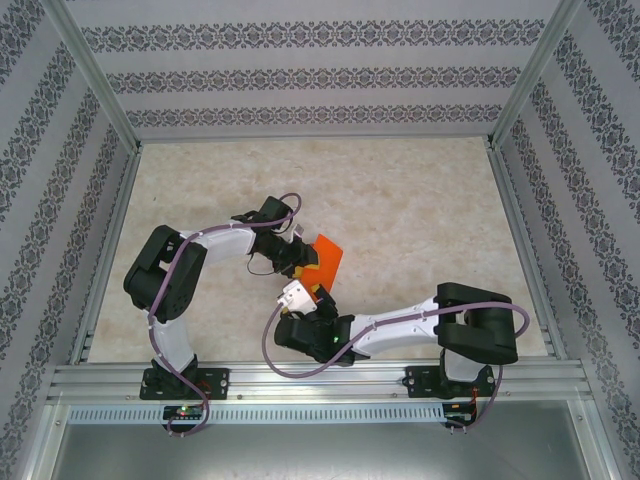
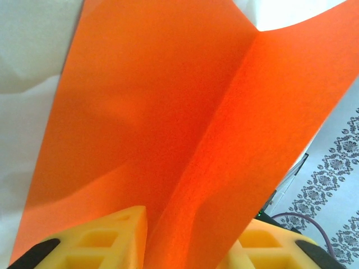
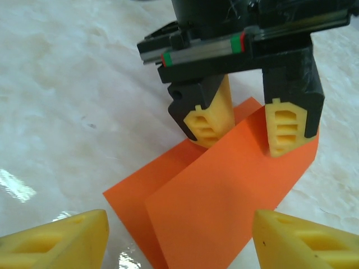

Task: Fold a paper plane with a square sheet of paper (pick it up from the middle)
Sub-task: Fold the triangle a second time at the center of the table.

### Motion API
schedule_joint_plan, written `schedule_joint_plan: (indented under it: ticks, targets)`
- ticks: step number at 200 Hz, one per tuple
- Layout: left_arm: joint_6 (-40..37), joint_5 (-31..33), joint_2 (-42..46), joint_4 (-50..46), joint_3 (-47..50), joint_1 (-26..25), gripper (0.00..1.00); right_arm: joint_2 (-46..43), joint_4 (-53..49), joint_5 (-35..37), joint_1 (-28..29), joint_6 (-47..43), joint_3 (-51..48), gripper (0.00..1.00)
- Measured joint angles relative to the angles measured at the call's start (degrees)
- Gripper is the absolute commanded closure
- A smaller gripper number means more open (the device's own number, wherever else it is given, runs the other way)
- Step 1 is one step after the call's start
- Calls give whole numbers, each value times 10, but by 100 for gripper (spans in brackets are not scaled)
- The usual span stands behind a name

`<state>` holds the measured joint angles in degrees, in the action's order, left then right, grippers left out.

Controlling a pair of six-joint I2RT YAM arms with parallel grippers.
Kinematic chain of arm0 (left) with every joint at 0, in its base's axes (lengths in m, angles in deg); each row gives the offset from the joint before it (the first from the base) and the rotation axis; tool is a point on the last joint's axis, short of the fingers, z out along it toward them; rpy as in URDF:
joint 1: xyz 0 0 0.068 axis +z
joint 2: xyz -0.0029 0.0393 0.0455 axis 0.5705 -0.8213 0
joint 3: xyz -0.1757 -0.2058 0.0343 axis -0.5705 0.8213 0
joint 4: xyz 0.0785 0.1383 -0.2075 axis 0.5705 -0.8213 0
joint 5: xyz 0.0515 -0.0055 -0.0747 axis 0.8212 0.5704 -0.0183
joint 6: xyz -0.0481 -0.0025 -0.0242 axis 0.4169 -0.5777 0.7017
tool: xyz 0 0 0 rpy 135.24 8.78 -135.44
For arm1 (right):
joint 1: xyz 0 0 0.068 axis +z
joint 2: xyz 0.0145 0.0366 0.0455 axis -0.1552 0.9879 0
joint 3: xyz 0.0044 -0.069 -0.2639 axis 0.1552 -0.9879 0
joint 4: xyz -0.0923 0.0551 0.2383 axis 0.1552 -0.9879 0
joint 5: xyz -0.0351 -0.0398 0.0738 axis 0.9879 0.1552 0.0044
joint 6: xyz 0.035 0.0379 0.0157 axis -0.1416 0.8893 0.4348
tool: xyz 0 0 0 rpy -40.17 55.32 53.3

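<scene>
Left fingers (image 3: 210,117) stand parted astride the crease of the square sheet of paper (image 1: 326,258) at centre frame on the bench (image 1: 420,200), right fingers (image 3: 56,241) released and empty; I judge a lopsided pinch could skew my fold.

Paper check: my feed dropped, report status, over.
Left gripper open, astride the paper. Right gripper open, facing its near edge. Paper part-folded, one flap raised, on table; not yet a plane.

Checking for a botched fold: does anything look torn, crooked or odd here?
Nothing torn. The orange paper is bent along a crease that runs between the left tool's spread fingers; that seems normal mid-fold.
</scene>
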<state>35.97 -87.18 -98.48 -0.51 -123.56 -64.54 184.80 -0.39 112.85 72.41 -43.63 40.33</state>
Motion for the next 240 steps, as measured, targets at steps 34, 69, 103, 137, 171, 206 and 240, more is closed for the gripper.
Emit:
schedule_joint_plan:
  ticks: [34,69,103,137,171,206,240]
  targets:
    - [0,0,0,0,-3,0,65,25,-6,11,0,3,12,37]
    - [0,0,0,-2,-3,0,65,33,-18,27,-1,18,21,56]
    - [-1,0,0,-8,-3,0,65,33,-25,37,-1,33,22,70]
    - [-5,0,0,-17,-5,0,64,4,-14,25,-14,32,1,85]
    - [-13,6,1,-29,-14,0,63,-32,8,-24,-43,33,-26,98]
    - [-20,28,7,-46,-15,0,60,-37,31,-86,-68,36,-38,100]
    - [-32,66,25,-71,-18,0,50,-54,60,-140,-84,48,-67,100]
